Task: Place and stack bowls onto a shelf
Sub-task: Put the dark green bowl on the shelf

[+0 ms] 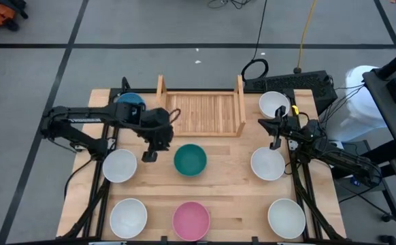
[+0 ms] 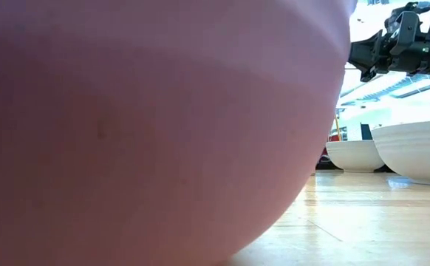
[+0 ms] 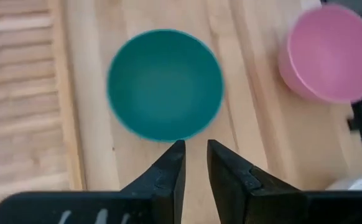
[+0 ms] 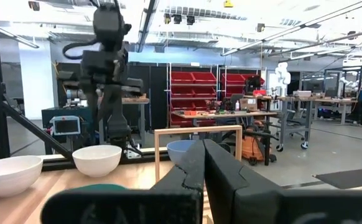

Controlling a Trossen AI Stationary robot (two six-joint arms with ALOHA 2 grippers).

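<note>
The left gripper (image 1: 148,156), fingers slightly parted and empty, hung just left of the teal bowl (image 1: 190,160), nearer than the right gripper (image 1: 275,144), pressed shut.

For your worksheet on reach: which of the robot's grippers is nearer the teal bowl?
Left. The left gripper hovers just beside the teal bowl; the right gripper waits across the table, between two white bowls.

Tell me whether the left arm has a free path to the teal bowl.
Probably yes: the left gripper hangs beside the teal bowl, fingers slightly parted, with only bare tabletop between them.
</note>
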